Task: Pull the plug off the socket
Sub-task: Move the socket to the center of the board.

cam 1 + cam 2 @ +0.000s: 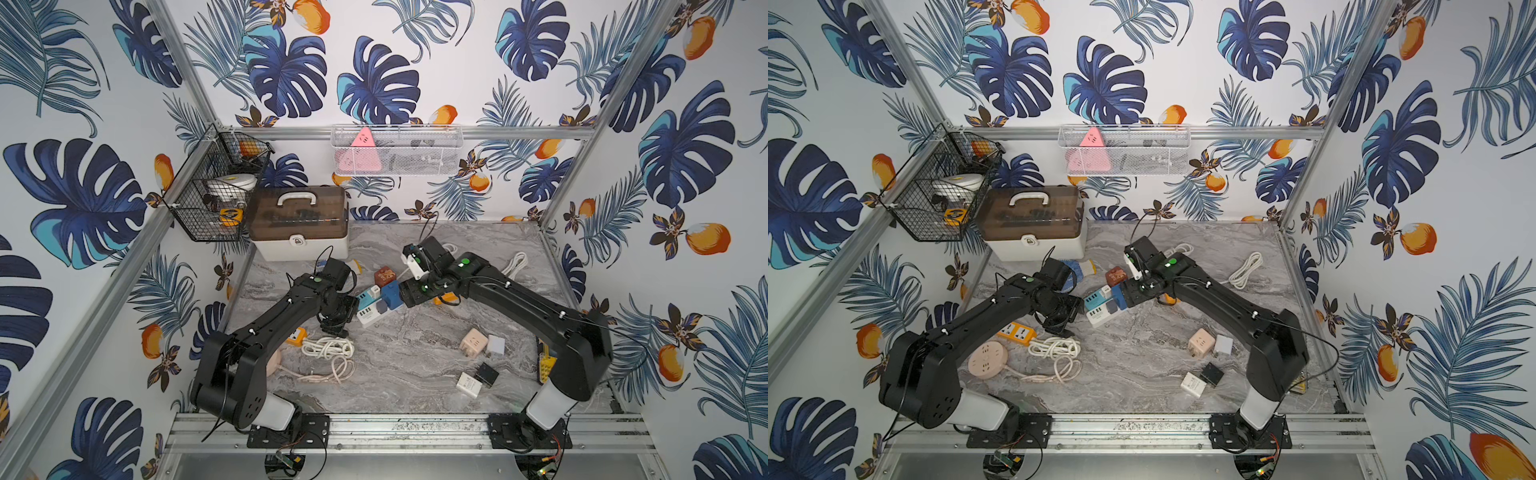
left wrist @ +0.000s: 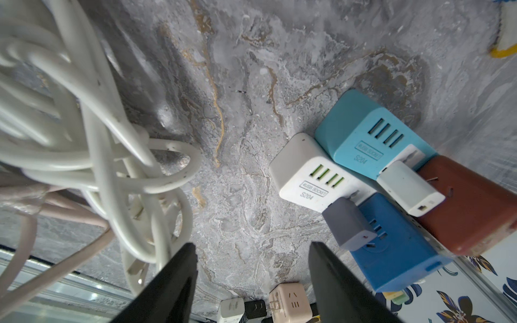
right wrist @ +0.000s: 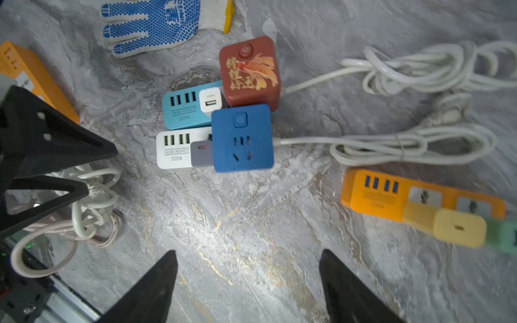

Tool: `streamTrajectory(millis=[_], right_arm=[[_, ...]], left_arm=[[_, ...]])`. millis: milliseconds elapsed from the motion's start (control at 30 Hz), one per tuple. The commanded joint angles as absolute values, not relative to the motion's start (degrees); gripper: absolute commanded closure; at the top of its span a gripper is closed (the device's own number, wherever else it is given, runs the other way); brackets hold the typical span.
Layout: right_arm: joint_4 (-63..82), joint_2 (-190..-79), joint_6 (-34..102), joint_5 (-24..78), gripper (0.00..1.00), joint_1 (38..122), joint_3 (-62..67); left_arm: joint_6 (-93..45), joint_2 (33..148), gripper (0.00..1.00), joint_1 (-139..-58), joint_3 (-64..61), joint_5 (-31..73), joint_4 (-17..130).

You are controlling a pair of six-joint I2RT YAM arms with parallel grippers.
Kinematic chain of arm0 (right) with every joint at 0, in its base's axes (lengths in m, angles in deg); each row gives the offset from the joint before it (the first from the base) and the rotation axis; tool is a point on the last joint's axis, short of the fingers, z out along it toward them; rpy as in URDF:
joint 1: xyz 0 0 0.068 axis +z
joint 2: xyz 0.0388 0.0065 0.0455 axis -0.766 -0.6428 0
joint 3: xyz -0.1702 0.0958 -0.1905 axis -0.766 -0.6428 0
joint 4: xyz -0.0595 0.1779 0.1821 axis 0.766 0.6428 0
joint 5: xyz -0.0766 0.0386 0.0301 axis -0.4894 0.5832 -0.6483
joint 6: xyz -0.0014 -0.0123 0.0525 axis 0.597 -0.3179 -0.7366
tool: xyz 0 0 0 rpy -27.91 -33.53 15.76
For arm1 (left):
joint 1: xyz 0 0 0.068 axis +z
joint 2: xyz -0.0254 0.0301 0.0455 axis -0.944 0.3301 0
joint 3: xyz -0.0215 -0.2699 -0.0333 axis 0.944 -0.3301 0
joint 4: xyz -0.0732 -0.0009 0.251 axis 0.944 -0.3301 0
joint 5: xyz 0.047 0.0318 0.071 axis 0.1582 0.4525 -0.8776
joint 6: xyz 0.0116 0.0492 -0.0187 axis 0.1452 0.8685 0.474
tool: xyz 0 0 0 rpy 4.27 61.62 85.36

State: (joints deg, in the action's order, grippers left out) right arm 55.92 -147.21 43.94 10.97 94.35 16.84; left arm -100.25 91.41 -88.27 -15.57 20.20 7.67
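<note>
Beside the open left claw (image 2: 251,246), the grey plug (image 2: 349,223) sits in the white socket (image 2: 302,173).

The plug (image 3: 202,155) is grey, the power strip (image 3: 167,161) white with 4 green ports, the table (image 3: 251,223) grey-marbled.

yel plug (image 3: 458,228) blurred, grn plug (image 3: 507,238) cropped

A grey plug (image 3: 202,153) sits in the white socket strip (image 3: 173,152), which lies flat. Touching it alongside, a light-blue socket strip (image 3: 181,114) holds a white plug (image 3: 210,99).
</note>
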Motion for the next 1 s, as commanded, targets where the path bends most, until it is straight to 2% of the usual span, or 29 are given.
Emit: streamTrajectory(millis=[0,233,567,700,833,967], right_arm=[[57.07,-152.7,47.23,7.73,0.14,95.51,21.22],[59.0,-163.82,45.37,6.3,0.1,95.93,29.41],[59.71,-169.63,44.16,4.84,0.12,95.22,32.25],[59.44,-170.89,43.82,6.25,0.18,94.92,32.58],[60.14,-171.45,42.7,6.91,0.32,94.91,33.05],[59.8,-170.7,40.7,8.0,0.43,95.88,32.51]], left_arm=[[-101.93,91.45,0.29,-88.35,-16.12,20.34,8.53],[-101.9,91.65,0.27,-88.23,-17.01,21.61,9.92],[-100.84,91.73,0.27,-88.13,-16.74,21.7,9.85],[-100.4,91.96,0.27,-88.0,-16.66,21.61,9.89],[-100.5,92.07,0.27,-87.79,-17.18,21.53,10.34],[-99.55,92.57,0.23,-86.44,-17.82,21.18,10.78]])
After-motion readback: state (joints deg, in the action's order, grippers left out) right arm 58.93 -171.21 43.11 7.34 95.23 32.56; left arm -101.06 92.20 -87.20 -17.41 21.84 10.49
